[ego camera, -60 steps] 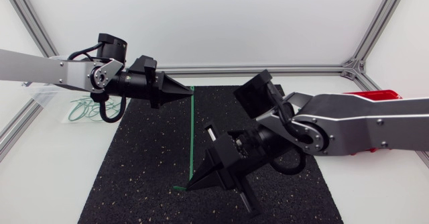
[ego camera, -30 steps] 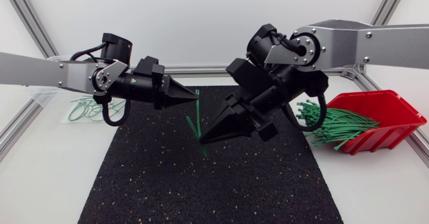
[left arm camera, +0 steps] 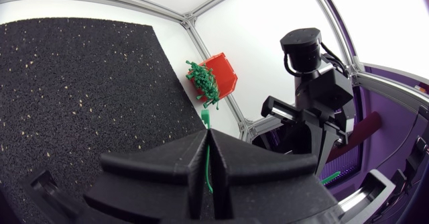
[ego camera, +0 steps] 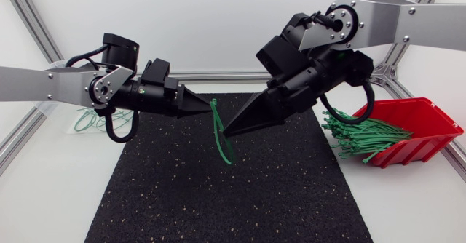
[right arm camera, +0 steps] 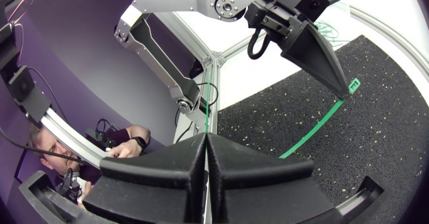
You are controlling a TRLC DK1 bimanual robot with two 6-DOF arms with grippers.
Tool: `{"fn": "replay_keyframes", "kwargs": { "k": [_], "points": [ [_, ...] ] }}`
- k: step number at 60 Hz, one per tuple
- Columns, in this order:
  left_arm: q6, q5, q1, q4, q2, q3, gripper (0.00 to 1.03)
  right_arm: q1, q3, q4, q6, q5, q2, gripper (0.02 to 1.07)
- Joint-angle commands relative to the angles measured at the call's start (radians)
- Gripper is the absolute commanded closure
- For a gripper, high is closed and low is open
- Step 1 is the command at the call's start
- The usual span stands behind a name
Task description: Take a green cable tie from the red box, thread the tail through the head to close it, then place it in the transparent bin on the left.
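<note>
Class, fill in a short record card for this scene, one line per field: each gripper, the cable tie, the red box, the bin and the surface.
Left gripper: shut on the cable tie at its head end
Right gripper: shut on the same tie, further along
Cable tie: bowed, held above the mat, not closed into a loop
Red box: at the right, spare ties spilling out
Transparent bin: at the left, holding looped ties
Mat: black, speckled

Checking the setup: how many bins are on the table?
2: the red box at the right, full of green ties; the transparent bin at the left, partly behind the left arm.
</note>
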Motion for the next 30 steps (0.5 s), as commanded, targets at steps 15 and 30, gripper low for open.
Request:
{"fn": "replay_keyframes", "kwargs": {
  "k": [15, 30],
  "points": [
    [0.027, -0.019, -0.029, 0.027, -0.043, -0.051, 0.99, -0.01, 0.063, -0.097, 0.066, -0.058, -0.039, 1.02],
    [0.033, -0.037, -0.041, 0.03, -0.061, -0.07, 0.99, -0.03, 0.198, -0.393, -0.009, -0.068, 0.078, 1.02]
  ]
}}
